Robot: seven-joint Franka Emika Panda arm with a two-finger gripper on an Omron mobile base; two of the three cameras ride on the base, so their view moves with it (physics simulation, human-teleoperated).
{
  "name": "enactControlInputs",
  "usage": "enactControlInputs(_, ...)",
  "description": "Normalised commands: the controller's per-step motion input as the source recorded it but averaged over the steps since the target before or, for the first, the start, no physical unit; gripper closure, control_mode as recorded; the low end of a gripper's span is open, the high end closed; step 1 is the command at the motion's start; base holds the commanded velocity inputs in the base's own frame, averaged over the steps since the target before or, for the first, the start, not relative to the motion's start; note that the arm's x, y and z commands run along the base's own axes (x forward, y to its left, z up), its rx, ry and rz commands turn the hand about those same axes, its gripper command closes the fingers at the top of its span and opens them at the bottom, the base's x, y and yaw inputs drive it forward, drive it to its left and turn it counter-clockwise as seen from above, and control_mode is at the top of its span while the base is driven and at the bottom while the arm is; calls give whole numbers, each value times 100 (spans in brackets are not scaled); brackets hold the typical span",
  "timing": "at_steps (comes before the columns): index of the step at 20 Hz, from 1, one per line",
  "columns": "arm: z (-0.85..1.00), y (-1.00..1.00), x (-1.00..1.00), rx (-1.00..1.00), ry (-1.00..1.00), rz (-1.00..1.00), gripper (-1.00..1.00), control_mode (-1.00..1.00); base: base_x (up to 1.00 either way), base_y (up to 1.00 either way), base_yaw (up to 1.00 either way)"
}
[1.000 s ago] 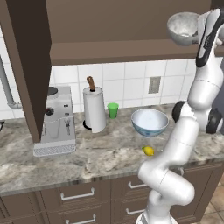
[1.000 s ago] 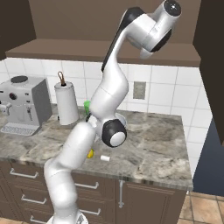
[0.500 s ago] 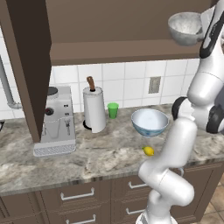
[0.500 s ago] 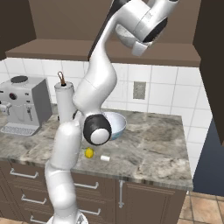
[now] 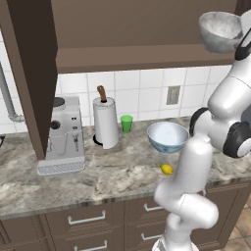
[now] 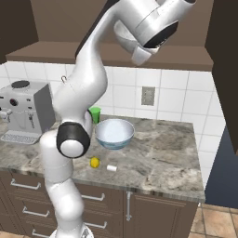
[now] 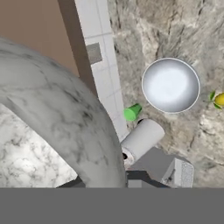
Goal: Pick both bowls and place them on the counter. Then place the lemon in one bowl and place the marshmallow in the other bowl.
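1. Carrying the marbled bowl (image 5: 220, 30) high by the upper cabinet – the gripper looks clamped narrowly on its rim, though the fingertips are hidden.
2. On the counter (image 6: 162, 153) sit the blue-patterned bowl (image 6: 114, 133), the lemon (image 6: 95, 162) and the marshmallow (image 6: 111, 168).
3. Next, probably: lower the marbled bowl onto bare counter beside them – then release.

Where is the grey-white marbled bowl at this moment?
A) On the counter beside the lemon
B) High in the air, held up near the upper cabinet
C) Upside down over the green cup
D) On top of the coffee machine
B: the marbled bowl is up at the level of the upper cabinet, held at the end of the raised arm, far above the counter where the patterned bowl stands.
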Motion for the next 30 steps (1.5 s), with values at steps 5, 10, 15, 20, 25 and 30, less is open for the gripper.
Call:
enactControlInputs(5,0,36,-69,7,13,0,100,-100,0,0,0)
enactControlInputs(10,0,29,-60,8,21,0,100,-100,0,0,0)
enactControlInputs(15,-2,10,-81,7,15,0,100,-100,0,0,0)
enactControlInputs(20,-21,1,-88,8,10,0,100,-100,0,0,0)
enactControlInputs(25,-48,1,-78,0,6,0,100,-100,0,0,0)
enactControlInputs(30,-80,16,-31,0,0,-1,100,-100,0,0,0)
